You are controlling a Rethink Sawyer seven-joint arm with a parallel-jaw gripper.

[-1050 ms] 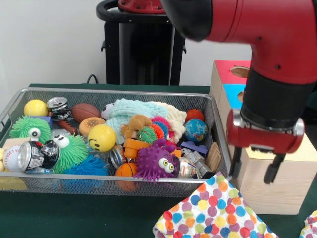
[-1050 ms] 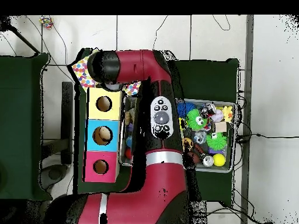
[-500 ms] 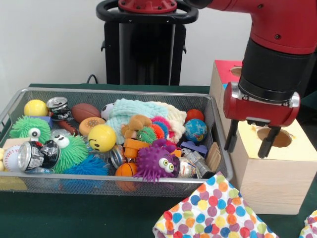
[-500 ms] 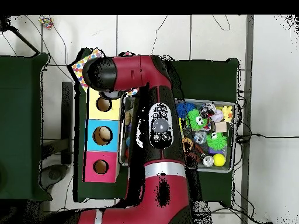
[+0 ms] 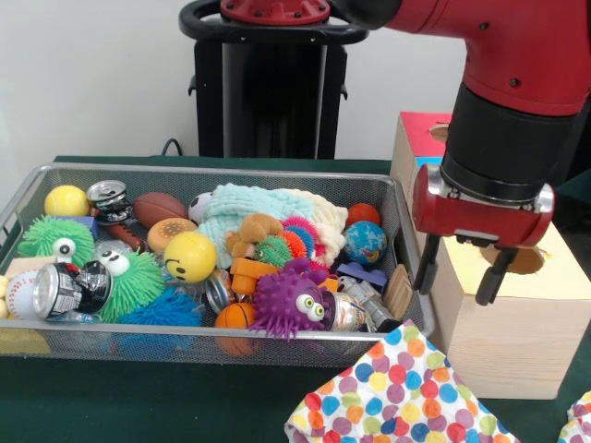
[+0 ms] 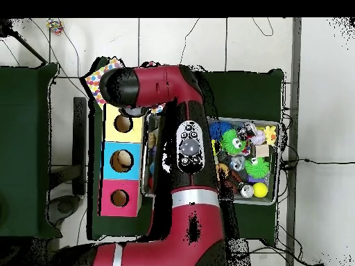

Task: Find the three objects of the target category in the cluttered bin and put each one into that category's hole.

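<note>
My gripper (image 5: 457,288) hangs open and empty over the near end of the wooden box (image 5: 503,337), at its left edge beside the yellow top's hole (image 5: 528,261). Both black fingers (image 5: 487,281) point down with nothing between them. The wire bin (image 5: 212,170) to the left is heaped with toys: a yellow smiley ball (image 5: 189,256), a purple fuzzy creature (image 5: 294,300), a green fuzzy creature (image 5: 134,277), a football (image 5: 159,208), a globe ball (image 5: 366,242) and crushed cans (image 5: 65,288). From overhead the arm hides the gripper; the box shows its yellow hole (image 6: 123,123), blue hole (image 6: 122,161) and red hole (image 6: 119,198).
A polka-dot cloth (image 5: 397,392) lies on the green table in front of the box and the bin's corner. A pale knitted cloth (image 5: 268,210) covers the back middle of the bin. A black stand (image 5: 268,83) rises behind the bin. Overhead, the red arm (image 6: 184,145) covers the bin's left half.
The gripper has risen and shifted only slightly. It stayed open and empty. The bin's contents have not moved.
</note>
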